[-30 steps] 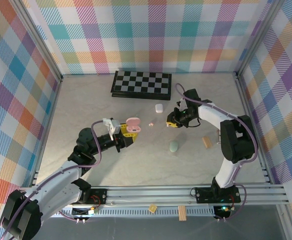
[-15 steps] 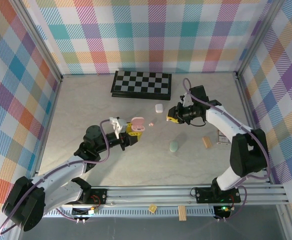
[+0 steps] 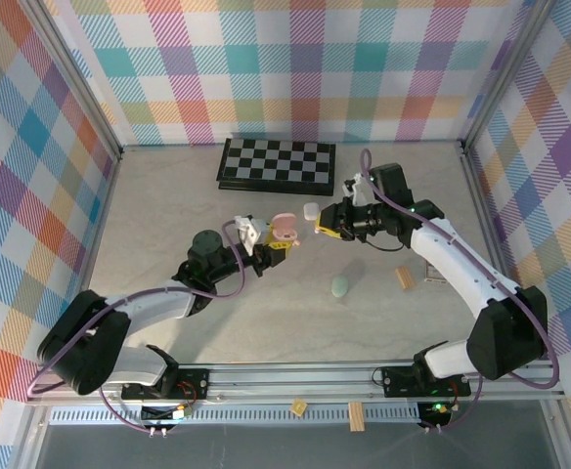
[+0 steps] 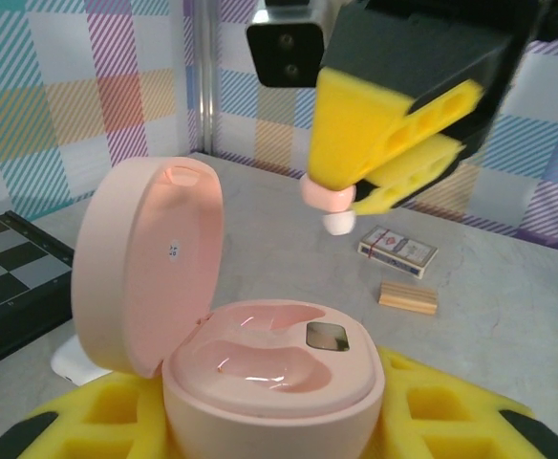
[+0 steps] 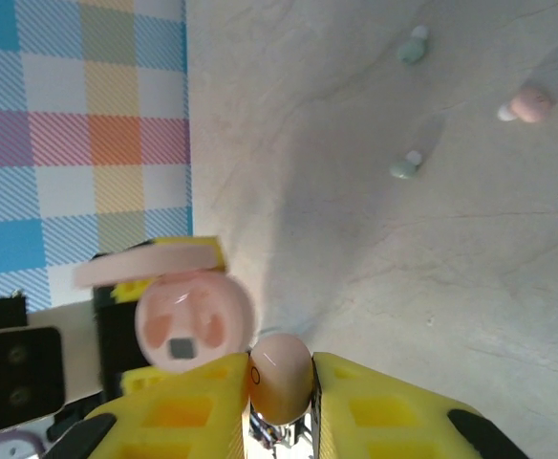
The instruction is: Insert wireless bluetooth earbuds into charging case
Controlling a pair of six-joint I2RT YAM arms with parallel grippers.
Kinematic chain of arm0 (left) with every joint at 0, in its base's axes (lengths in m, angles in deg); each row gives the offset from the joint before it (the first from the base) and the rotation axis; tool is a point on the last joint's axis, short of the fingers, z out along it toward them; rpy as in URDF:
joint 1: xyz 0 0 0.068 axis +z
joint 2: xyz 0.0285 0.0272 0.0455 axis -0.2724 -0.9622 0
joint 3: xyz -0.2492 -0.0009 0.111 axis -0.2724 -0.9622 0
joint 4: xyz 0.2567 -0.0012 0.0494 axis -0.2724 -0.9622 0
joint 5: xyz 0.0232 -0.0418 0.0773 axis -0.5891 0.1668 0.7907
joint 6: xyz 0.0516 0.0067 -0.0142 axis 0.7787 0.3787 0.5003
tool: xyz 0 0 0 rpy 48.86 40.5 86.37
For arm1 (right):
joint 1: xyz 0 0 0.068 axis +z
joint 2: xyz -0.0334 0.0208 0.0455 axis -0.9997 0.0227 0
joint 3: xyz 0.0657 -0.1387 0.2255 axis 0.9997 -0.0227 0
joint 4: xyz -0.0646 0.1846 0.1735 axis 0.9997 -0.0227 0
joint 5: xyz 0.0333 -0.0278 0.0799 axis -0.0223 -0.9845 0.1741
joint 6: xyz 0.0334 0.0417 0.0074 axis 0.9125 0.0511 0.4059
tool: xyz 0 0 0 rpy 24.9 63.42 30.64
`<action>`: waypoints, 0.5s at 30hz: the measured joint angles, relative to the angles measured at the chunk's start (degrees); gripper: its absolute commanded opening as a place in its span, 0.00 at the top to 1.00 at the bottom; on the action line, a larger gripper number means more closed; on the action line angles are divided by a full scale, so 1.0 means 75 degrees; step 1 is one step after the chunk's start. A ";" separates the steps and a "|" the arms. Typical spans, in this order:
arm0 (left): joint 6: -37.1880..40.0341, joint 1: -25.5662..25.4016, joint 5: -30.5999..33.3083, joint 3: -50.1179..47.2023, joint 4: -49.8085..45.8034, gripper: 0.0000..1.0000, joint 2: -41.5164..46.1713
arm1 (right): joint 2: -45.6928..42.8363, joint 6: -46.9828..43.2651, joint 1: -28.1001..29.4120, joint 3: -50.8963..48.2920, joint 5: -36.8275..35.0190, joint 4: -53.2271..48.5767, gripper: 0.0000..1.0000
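My left gripper [image 3: 277, 241] is shut on an open pink charging case [image 3: 285, 230], lid up. In the left wrist view the case [image 4: 265, 359] shows two vacant sockets, with its lid [image 4: 150, 263] standing at the left. My right gripper [image 3: 322, 226] is shut on a pink earbud [image 5: 281, 376], gripped between the yellow pads [image 5: 379, 402]. From the left wrist the earbud [image 4: 328, 199] hangs above and just beyond the case. From the right wrist the case [image 5: 193, 320] lies just left of the earbud.
Two pale green earbuds [image 5: 411, 48] [image 5: 403, 165] and a pink one [image 5: 525, 103] lie loose on the table. A white case [image 3: 311, 210], a green case [image 3: 339, 285], a wooden block [image 3: 404, 277], a card box [image 4: 397, 251] and a chessboard [image 3: 277, 162] lie around.
My left arm has carried the pink case to the right. My right gripper has moved left with the earbud, closing in on the case.
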 measured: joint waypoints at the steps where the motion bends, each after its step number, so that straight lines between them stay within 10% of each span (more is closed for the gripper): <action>1: 0.0015 -0.0023 0.0009 0.0105 0.0082 0.68 -0.0166 | 0.0000 0.0047 0.0076 0.0044 0.0023 0.0029 0.78; 15: 0.0178 -0.0198 -0.0119 0.0682 0.0848 0.68 -0.0941 | 0.0052 0.0478 0.0676 0.0326 0.0251 0.0729 0.78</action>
